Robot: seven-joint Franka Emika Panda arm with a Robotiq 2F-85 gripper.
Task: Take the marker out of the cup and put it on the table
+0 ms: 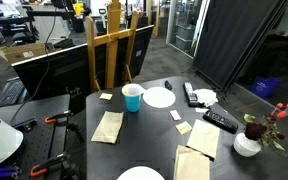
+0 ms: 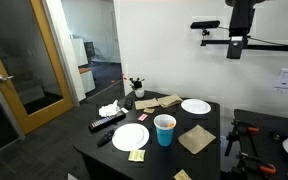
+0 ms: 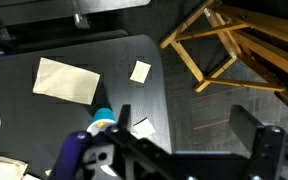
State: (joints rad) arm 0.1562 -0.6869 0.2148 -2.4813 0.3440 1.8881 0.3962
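Note:
The light blue cup (image 1: 132, 97) stands upright on the dark table (image 1: 154, 135), and it also shows in an exterior view (image 2: 165, 129). No marker shows sticking out of it. In the wrist view the cup (image 3: 102, 119) is half hidden behind my left finger. A thin, faint orange-red line (image 3: 212, 125) lies on the floor (image 3: 184, 80) to the right of the cup. It does not look like the marker. My gripper (image 3: 187, 117) is open and empty, high above the table (image 2: 169, 162), as an exterior view shows (image 2: 237, 45).
A white plate (image 1: 159, 97) sits beside the cup. Napkins (image 1: 107, 126), sticky notes (image 3: 141, 70), remotes (image 1: 220, 121) and a white vase with flowers (image 1: 247, 143) are on the table. A wooden easel (image 1: 111, 45) stands behind the table's far edge.

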